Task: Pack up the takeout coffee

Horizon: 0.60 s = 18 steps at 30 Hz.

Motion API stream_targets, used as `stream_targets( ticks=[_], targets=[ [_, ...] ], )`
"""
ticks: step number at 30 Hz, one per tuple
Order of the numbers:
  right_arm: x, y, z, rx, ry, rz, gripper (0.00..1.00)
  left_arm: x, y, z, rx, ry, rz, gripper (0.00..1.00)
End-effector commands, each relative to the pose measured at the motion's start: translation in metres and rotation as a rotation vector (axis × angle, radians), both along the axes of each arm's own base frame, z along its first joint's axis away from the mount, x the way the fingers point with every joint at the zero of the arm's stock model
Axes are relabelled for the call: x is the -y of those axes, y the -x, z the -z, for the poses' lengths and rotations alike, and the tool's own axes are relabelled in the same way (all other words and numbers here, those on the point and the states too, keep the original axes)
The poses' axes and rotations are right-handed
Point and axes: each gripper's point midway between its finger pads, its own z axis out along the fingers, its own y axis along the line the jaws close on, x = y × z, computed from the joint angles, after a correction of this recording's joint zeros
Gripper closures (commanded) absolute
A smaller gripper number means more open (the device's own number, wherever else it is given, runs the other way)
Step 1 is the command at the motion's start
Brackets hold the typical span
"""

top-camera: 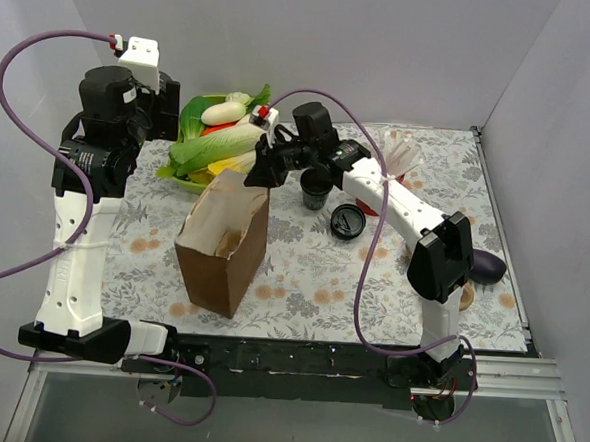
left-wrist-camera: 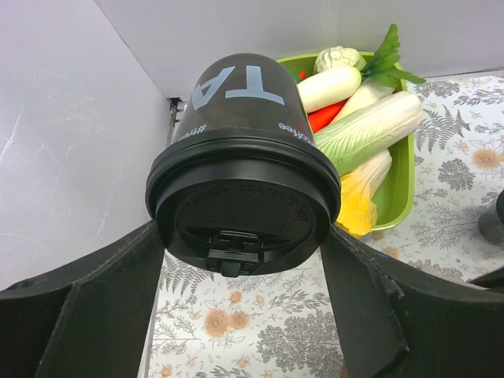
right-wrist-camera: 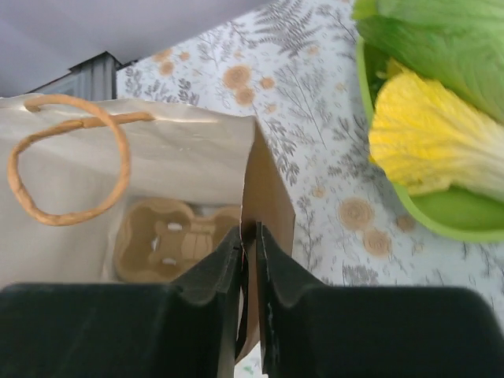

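Both end effectors are engaged: the left end effector is clamped on the takeout coffee, lid facing the wrist, held aloft over the bench near its left rear. The right end effector is pinched together on the rim of the paper bag, evidently to hold its mouth open above the pulp carrier inside.

paper bag mouth open from above | right gripper pinches its far corner | green tray crowds just behind | open cup, lid stand to its right
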Motion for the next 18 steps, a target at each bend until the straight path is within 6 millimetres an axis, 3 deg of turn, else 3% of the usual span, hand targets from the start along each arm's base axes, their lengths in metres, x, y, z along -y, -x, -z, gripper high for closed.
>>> stream_targets(
  ticks=[1, 3, 4, 9, 12, 14, 15, 18],
  targets=[
    [0.039, 0.004, -0.017, 0.003, 0.045, 0.125, 0.85, 0.007, 0.003, -0.016, 0.059, 0.028, 0.033, 1.0],
    [0.055, 0.01, -0.031, -0.025, 0.036, 0.173, 0.99, 0.012, -0.001, -0.015, 0.064, 0.034, 0.064, 1.0],
    [0.067, 0.007, -0.021, -0.056, 0.061, 0.217, 0.99, 0.014, -0.003, -0.013, 0.06, 0.036, 0.073, 1.0],
    [0.119, -0.001, -0.025, -0.098, 0.156, 0.427, 0.99, 0.027, -0.013, 0.0, 0.036, 0.052, 0.129, 1.0],
    [0.132, 0.015, -0.028, -0.097, 0.181, 0.408, 0.99, 0.031, -0.018, 0.006, 0.03, 0.058, 0.151, 1.0],
    [0.141, 0.026, -0.015, -0.113, 0.214, 0.397, 0.99, 0.035, -0.022, 0.01, 0.028, 0.06, 0.17, 1.0],
    [0.145, 0.031, -0.017, -0.106, 0.213, 0.391, 0.96, 0.037, -0.024, 0.011, 0.024, 0.06, 0.177, 1.0],
    [0.153, 0.04, -0.015, -0.092, 0.232, 0.371, 0.63, 0.042, -0.03, 0.015, 0.016, 0.066, 0.198, 1.0]
  ],
)
